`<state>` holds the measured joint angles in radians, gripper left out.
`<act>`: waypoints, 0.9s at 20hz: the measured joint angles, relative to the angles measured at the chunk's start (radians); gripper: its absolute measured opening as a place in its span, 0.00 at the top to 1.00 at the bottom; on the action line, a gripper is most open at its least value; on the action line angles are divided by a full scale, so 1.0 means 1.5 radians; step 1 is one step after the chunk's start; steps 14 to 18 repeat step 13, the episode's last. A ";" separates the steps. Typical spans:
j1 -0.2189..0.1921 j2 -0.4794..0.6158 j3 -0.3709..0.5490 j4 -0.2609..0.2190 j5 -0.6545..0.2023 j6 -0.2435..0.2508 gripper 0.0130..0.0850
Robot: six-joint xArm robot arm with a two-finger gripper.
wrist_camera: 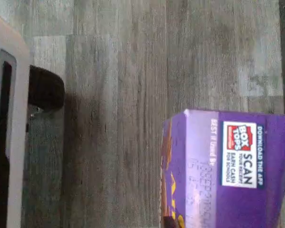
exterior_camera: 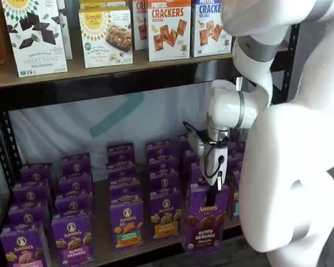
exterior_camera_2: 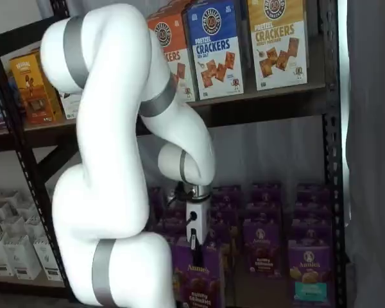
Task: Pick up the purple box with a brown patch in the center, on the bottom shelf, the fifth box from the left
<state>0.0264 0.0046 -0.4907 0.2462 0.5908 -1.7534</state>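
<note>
- Robot arm (exterior_camera: 278, 167), white, jointed: fills the space between cameras and shelving in both shelf views; its wrist descends to the claw from above.
- Bottom shelf (exterior_camera: 100, 192), tan board in black frame: behind and below the claw, stocked with rows of small purple cartons. One front position appears vacated, judging by the carton now forward of the row.
- Upper shelf (exterior_camera: 72, 69): well above the claw, carrying large cracker cartons (exterior_camera: 168, 28); not concerned in the task.
- Purple box (exterior_camera: 205, 219), Annie's bunny grahams, dark brown cookies on the front: hangs directly under the claw, top edge between the fingers, upright. In a shelf view (exterior_camera_2: 197, 276) it sits forward of its neighbours. Wrist view shows its purple top flap (wrist_camera: 228, 166) with a Box Tops label, grey plank floor beneath it, so it looks clear of the shelf board.
- Orange-patch purple carton (exterior_camera: 165, 214): just beside the held box, toward the arm-free side, resting on the shelf.
- Claw (exterior_camera: 218, 183): black fingers clamped onto the top of the purple box; no gap visible.
- Status, judged: grasp made, box lifted and drawn out from the row. Remaining: little, perhaps carrying it fully away from the shelving. Risk: a narrow top-edge hold may let the carton swing.
</note>
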 joint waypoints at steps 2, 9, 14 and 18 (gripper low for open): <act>0.003 -0.027 0.014 0.010 0.005 -0.005 0.78; 0.017 -0.123 0.055 -0.011 0.038 0.036 0.78; 0.022 -0.189 0.075 -0.037 0.066 0.068 0.78; 0.022 -0.189 0.075 -0.037 0.066 0.068 0.78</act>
